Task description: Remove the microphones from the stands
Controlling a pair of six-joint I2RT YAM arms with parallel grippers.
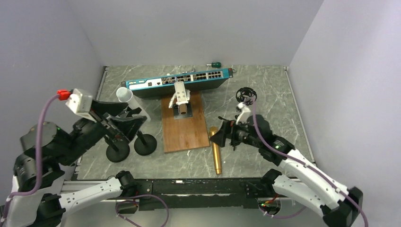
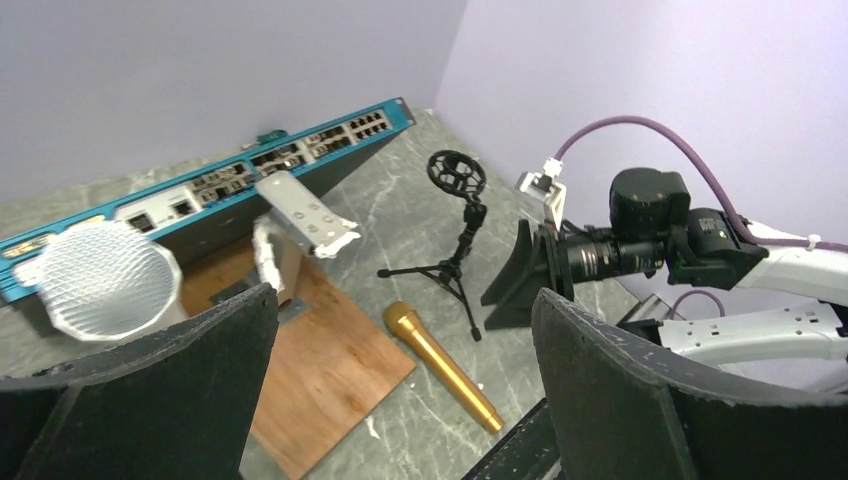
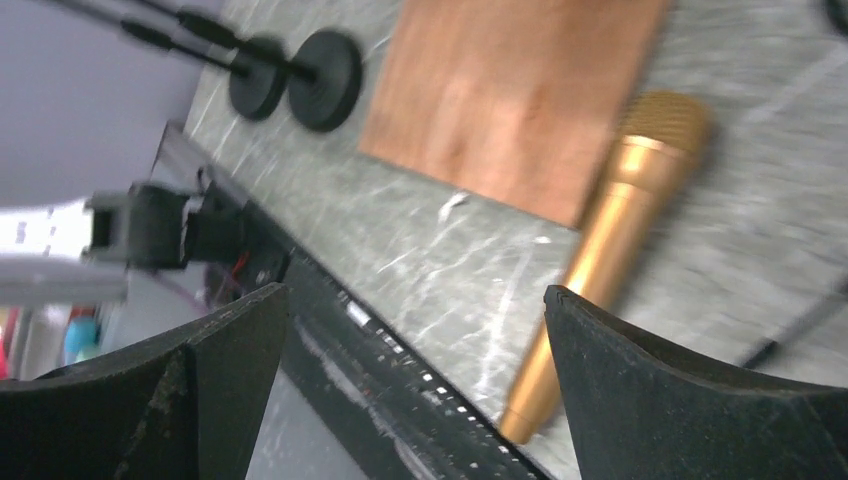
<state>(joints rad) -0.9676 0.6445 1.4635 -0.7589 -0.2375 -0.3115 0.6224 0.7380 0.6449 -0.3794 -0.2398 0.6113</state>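
Since the microphone (image 1: 216, 151) lies flat left of the empty stand (image 1: 246, 94), with left gripper (image 1: 124, 124) and right gripper (image 1: 223, 131) both wide and empty, removal looks finished.

I see the microphone (image 1: 216, 150) lying flat on the surface (image 1: 269, 85), just right of the board (image 1: 187, 132), with its head at the far end. The stand (image 1: 245, 97) is behind it and to the right, not touching it. The network switch (image 1: 179, 81) runs along the board's far edge, and two round bases (image 1: 118, 152) sit left of the board.
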